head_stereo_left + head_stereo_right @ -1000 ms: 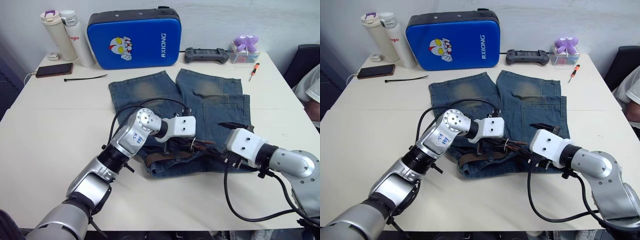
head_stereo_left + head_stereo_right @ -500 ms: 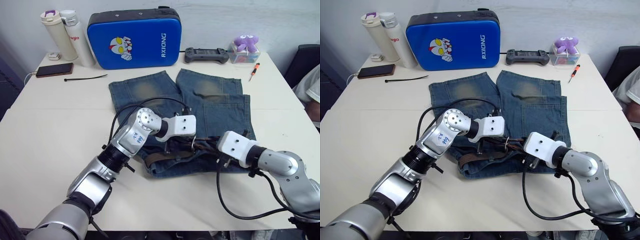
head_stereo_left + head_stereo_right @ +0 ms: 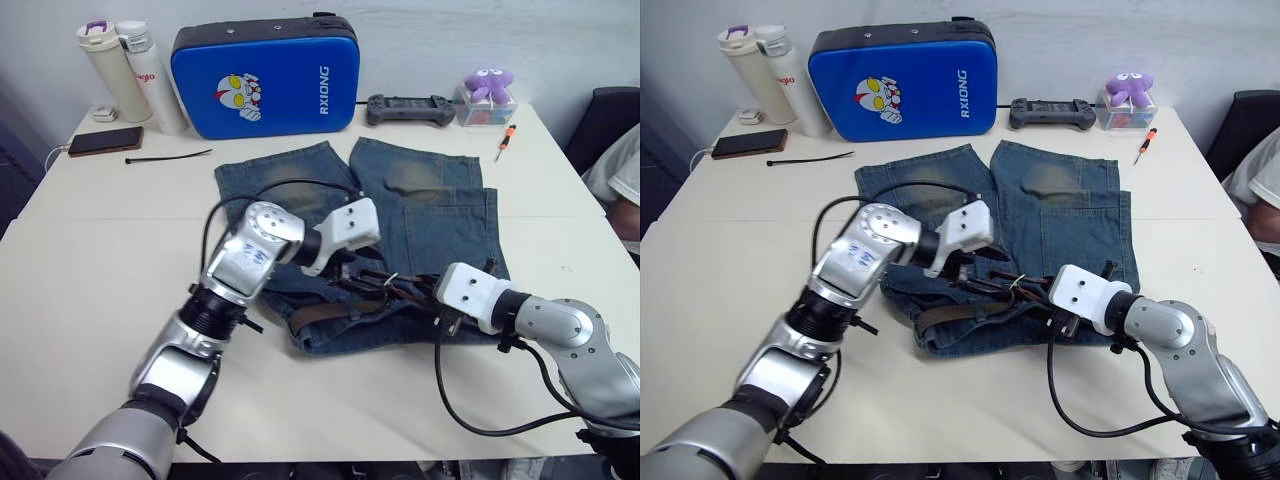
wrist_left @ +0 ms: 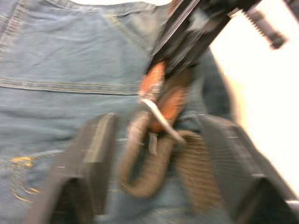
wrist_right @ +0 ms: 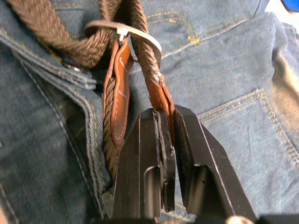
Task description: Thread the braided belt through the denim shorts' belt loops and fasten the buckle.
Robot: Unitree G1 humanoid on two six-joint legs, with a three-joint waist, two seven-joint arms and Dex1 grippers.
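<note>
The denim shorts lie flat mid-table, waistband toward me. The braided belt runs along the waistband, bunched near the middle. My right gripper is shut on the belt's tan leather end, just past the silver buckle, through which the woven strap passes. My left gripper hangs wide open just above the same bunch of belt, fingers on either side and touching nothing. The right gripper's black fingers meet the belt right in front of it. I cannot make out the belt loops.
A blue case, two bottles, a phone and a black cable tie sit along the far left. A controller, purple toy and screwdriver lie far right. A person's sleeve is at the right edge.
My right gripper moved down to the belt and shut on its tan end. My left gripper then let go, opened wide and tilted up off the waistband.
</note>
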